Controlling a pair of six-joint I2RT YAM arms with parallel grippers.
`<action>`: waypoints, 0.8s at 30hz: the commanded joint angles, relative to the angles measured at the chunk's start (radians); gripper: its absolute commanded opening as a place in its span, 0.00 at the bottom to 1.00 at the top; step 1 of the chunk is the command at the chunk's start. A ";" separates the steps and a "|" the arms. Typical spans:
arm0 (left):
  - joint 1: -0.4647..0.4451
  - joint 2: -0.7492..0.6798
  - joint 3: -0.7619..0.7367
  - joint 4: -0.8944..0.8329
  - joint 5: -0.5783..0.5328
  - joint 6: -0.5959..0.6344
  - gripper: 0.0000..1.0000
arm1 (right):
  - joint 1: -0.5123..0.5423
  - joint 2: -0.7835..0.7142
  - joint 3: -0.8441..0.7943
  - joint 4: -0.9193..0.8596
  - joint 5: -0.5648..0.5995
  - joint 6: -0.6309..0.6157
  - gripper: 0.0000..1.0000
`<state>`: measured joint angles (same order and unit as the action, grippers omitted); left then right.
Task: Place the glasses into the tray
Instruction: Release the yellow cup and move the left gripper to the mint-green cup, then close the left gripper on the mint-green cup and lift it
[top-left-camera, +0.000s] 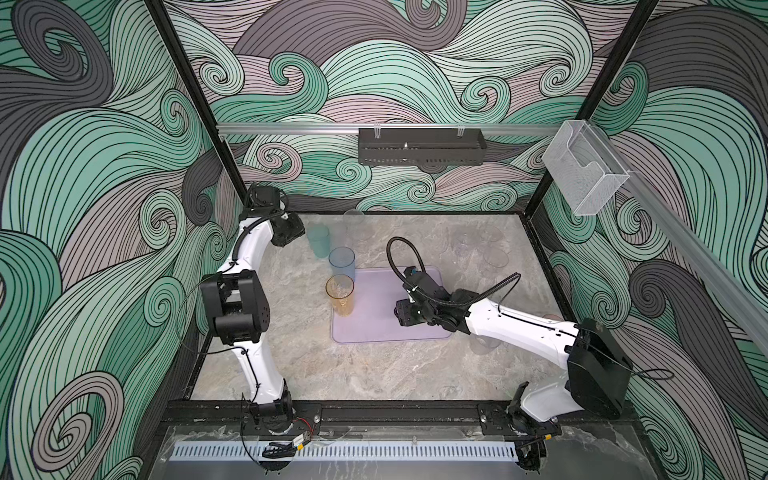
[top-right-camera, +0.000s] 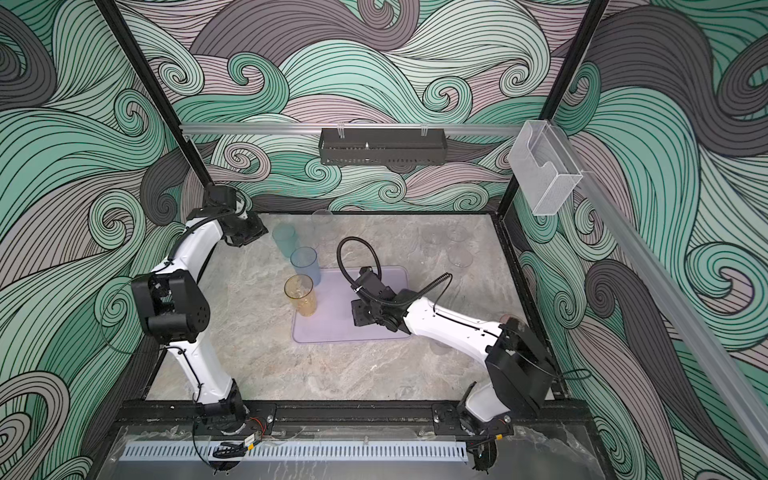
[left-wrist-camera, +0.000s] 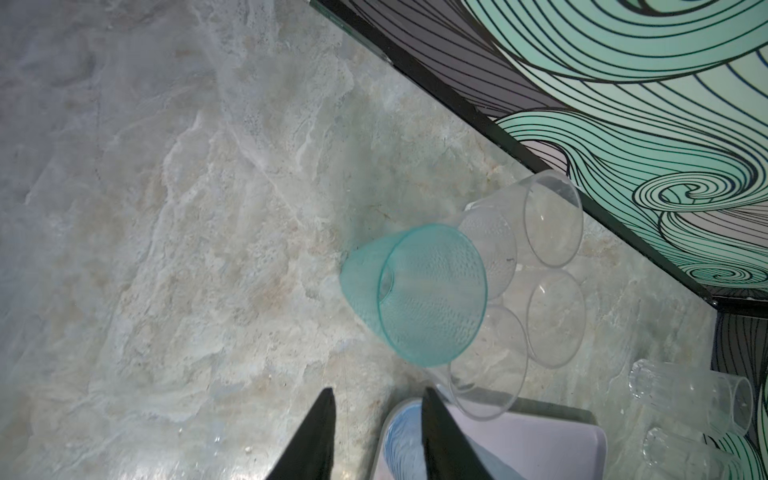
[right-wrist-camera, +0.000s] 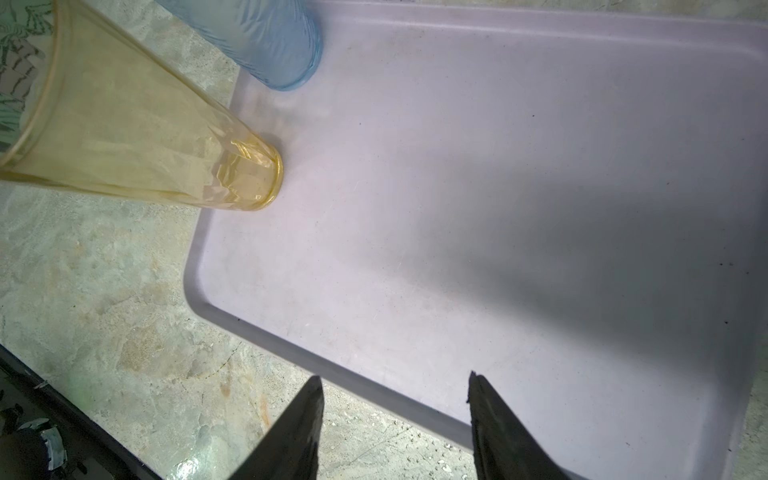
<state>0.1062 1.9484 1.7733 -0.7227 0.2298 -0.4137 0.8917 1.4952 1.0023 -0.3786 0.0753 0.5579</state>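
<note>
Right gripper (right-wrist-camera: 395, 382): fingers spread, empty, over the tray.
Tray (top-left-camera: 374, 328): flat at mid-table.
Amber tumbler (top-left-camera: 340, 295): upright in tray, by its left rim.
Blue tumbler (top-left-camera: 342, 262): upright in tray's far-left corner.
Teal tumbler (top-left-camera: 319, 241): on table beyond tray.
Left gripper (left-wrist-camera: 378, 392): fingers spread, empty, near teal tumbler.
Clear glasses (top-left-camera: 486, 249): on table, far right.

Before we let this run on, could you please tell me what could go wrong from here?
1. The tall amber tumbler and blue tumbler stand right at the edge of the tray; a passing right gripper might tip them off.
2. Several clear glasses crowd the teal tumbler; the open left gripper could knock them while grasping it.
</note>
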 joint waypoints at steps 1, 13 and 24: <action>-0.009 0.054 0.074 -0.065 0.009 0.046 0.38 | -0.006 -0.003 -0.021 -0.005 0.009 0.019 0.57; -0.045 0.192 0.145 -0.052 -0.049 0.102 0.37 | -0.004 0.035 -0.023 -0.008 -0.014 0.022 0.56; -0.051 0.262 0.175 -0.063 -0.091 0.066 0.20 | -0.004 0.047 -0.039 0.000 -0.020 0.030 0.56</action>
<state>0.0620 2.1979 1.9144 -0.7589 0.1642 -0.3340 0.8917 1.5295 0.9745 -0.3782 0.0570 0.5804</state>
